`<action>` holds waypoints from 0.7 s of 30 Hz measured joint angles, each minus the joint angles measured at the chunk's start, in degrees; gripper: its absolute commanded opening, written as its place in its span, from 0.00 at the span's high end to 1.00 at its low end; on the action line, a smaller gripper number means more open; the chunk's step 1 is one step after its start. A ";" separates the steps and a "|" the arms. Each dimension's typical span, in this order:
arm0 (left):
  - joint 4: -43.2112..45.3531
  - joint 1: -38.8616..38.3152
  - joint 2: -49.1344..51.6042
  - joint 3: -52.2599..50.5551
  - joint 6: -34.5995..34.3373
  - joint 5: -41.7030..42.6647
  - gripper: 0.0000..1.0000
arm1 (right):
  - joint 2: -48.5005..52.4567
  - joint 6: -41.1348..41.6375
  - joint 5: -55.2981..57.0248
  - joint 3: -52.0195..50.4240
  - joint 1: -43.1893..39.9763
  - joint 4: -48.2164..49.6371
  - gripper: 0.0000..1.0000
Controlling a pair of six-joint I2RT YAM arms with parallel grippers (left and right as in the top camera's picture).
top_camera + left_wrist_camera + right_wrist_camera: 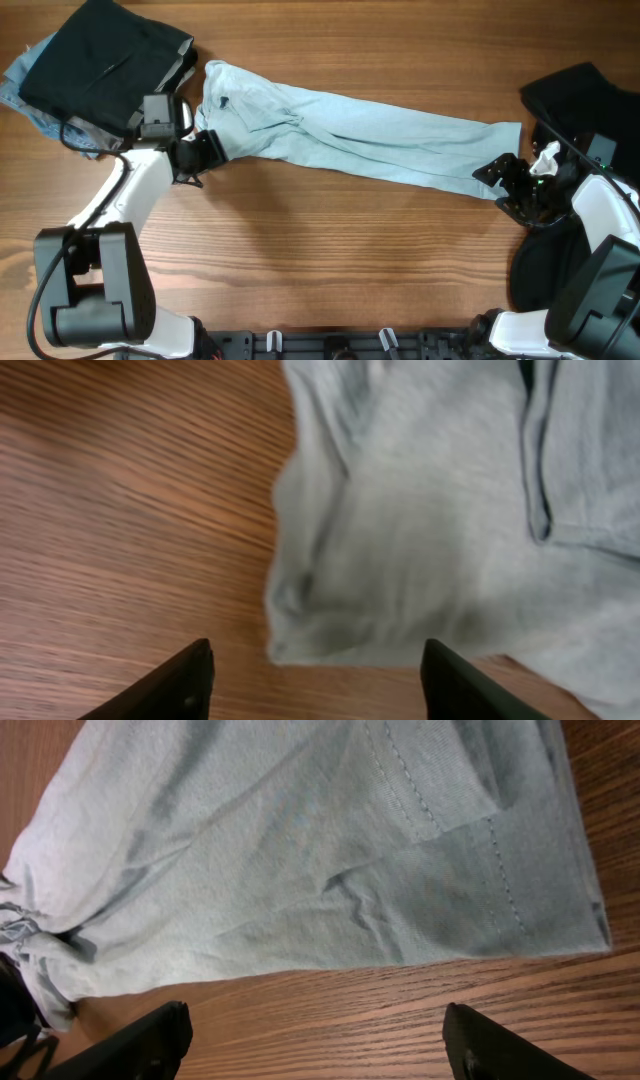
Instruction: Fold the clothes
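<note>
While my left gripper (315,657) stands spread with nothing between its fingers, the rumpled end of the pale blue-grey T-shirt (350,135) lies just ahead of it on the wooden table (320,260). My right gripper (318,1017) is likewise released, fingers wide apart over bare wood, with the shirt's stitched hem just beyond them. Between my two arms the shirt stretches across the table as a long, narrow, bunched band. Beside my left arm sits a pile of dark clothes (100,60). A black garment (575,90) lies at my right.
</note>
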 measured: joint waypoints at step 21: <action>4.79 6.73 -0.22 0.87 4.11 2.71 0.96 | -0.17 4.39 4.57 -6.73 5.73 6.12 0.16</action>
